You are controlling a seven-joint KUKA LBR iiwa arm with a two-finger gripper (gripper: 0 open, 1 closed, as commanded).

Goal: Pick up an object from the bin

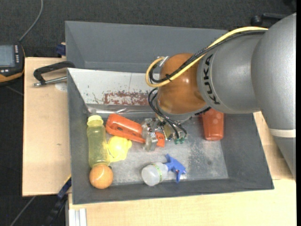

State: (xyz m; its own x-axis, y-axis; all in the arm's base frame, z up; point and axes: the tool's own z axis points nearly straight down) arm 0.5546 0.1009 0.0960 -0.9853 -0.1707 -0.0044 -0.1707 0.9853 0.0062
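My gripper (153, 136) hangs low under the orange wrist cover, near the middle of the bin. It is right over the right end of a long orange tool-like thing (123, 127) that lies slanted from upper left to lower right. A bit of orange shows just right of the gripper. A yellow crumpled thing (117, 148) lies to the lower left of the gripper. In front of it lies a white bottle with a blue spray cap (162, 171).
A yellow-green bottle (96, 142) stands along the left wall with an orange ball (101, 176) at its foot. A red-orange cylinder (212, 124) lies at the right, partly under the arm. The arm covers the bin's back right.
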